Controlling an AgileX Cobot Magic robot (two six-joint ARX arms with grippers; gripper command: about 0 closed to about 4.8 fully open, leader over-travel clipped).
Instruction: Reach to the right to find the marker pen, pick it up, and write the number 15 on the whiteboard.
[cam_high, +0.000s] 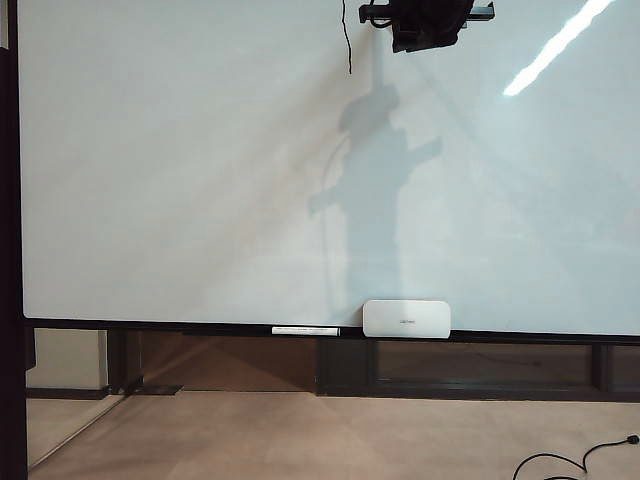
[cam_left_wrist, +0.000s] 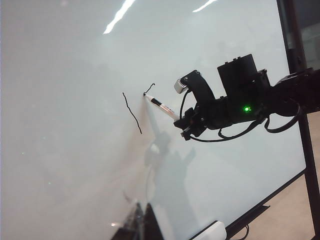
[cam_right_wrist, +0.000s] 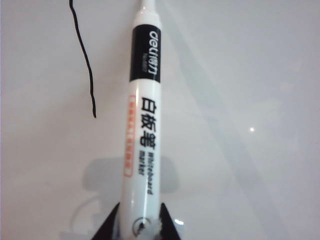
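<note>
Glossy and pale, the whiteboard (cam_high: 180, 160) fills nearly the whole scene, its dark frame running along the bottom where a white eraser block (cam_high: 406, 319) and a spare white pen (cam_high: 305, 329) rest on the ledge. High on the whiteboard, the right gripper (cam_left_wrist: 187, 120) has its fingers clamped on the marker pen (cam_left_wrist: 162, 107), the tip pressed to the surface just beside the strokes already drawn. The long wobbly vertical stroke of the "1" (cam_left_wrist: 132, 113) is finished, and a short hooked mark (cam_left_wrist: 149, 89) at the pen tip looks like the opening of the "5". Judging from that, finding and picking up the pen is done, the first digit is written, and most of the second digit remains. The left gripper (cam_left_wrist: 136, 225) shows only as a dark sliver at the edge of its own camera, well below the writing; its fingers are together, holding nothing.
</note>
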